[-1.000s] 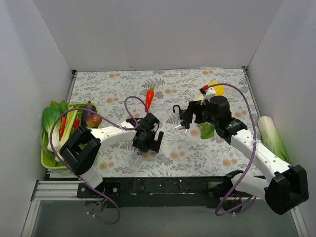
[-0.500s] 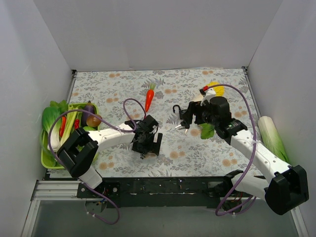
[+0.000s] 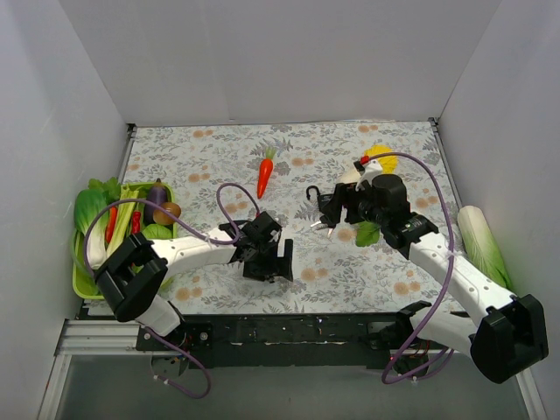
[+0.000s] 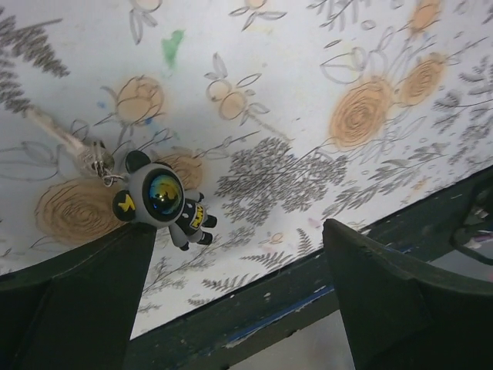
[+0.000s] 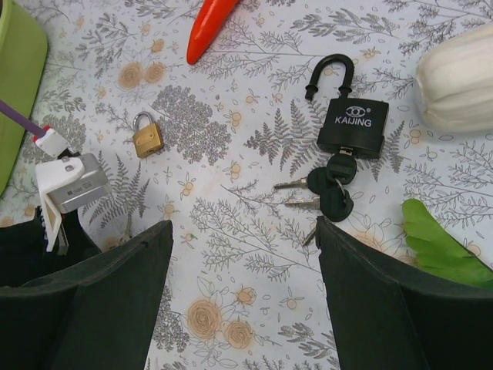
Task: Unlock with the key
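Observation:
A black padlock (image 5: pixel 352 123) marked KAIJING lies on the flowered cloth with a black-headed key in its base and three more keys (image 5: pixel 331 193) on the same ring. It also shows in the top view (image 3: pixel 311 194). My right gripper (image 5: pixel 243 223) is open and empty, hovering just near of these keys. A small brass padlock (image 5: pixel 146 137) lies to the left, closed. In the left wrist view a key (image 4: pixel 65 137) on a bear figure keychain (image 4: pixel 158 199) lies by my left gripper (image 4: pixel 239 231), which is open and empty above the table's front edge.
A carrot (image 3: pixel 264 175) lies behind the locks. A green basket (image 3: pixel 80 278) of vegetables stands at the left edge. A cabbage (image 3: pixel 479 241) lies at the right wall. A green leaf (image 5: pixel 447 250) and a white vegetable (image 5: pixel 462 77) lie beside the black padlock.
My left gripper has moved nearer the table's front edge and slightly right. My right gripper has barely shifted. Nothing has been taken hold of.

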Robot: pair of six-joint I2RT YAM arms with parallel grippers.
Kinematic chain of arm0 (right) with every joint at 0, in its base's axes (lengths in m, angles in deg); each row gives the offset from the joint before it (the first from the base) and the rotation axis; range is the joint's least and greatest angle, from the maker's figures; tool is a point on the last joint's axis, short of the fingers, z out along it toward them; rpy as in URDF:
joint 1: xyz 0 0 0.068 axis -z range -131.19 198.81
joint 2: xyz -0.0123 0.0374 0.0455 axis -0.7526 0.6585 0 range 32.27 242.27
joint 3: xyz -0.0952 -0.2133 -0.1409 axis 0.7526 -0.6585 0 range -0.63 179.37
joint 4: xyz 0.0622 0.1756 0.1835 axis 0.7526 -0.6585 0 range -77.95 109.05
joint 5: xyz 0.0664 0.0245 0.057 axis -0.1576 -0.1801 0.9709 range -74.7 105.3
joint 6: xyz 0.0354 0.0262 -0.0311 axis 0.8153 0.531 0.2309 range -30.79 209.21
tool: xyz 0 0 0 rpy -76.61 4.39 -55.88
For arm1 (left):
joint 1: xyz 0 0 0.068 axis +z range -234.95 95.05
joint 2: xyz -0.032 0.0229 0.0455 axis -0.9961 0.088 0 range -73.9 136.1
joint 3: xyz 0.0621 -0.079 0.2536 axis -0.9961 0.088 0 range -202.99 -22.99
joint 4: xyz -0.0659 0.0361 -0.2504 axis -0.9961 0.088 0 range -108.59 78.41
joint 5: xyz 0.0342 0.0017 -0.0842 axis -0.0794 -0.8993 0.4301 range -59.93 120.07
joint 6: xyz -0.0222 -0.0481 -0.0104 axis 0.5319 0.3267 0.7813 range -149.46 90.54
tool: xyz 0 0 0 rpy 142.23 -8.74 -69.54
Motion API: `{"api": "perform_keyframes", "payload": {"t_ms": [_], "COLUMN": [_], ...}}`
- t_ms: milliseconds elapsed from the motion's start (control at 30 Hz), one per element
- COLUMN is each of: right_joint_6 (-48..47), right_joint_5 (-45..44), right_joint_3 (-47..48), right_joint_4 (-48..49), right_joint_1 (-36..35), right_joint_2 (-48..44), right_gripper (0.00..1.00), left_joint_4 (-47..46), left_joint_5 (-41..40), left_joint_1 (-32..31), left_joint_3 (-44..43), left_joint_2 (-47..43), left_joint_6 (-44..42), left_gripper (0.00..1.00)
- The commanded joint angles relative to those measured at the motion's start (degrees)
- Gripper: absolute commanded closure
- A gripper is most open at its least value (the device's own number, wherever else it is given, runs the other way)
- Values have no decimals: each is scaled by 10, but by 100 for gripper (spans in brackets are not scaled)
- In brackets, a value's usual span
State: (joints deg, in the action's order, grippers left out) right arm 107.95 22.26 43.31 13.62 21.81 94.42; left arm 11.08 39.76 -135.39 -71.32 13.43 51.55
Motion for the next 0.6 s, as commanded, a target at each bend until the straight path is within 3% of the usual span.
{"api": "perform_keyframes", "payload": {"t_ms": [0, 333, 567], "right_joint_6": [5, 5, 0], "right_joint_5": [4, -5, -35], "right_joint_3": [-7, -13, -11], "right_joint_4": [17, -5, -37], "right_joint_1": [0, 1, 0], "right_joint_2": [-21, -33, -51], "right_gripper": [18, 18, 18], "left_joint_4": [-96, -209, -229], "left_joint_5": [17, 29, 25], "left_joint_1": [-7, -18, -14], "left_joint_3": [11, -62, -60], "left_joint_2": [-7, 71, 43], "left_joint_6": [27, -1, -20], "left_gripper": [11, 11, 6]}}
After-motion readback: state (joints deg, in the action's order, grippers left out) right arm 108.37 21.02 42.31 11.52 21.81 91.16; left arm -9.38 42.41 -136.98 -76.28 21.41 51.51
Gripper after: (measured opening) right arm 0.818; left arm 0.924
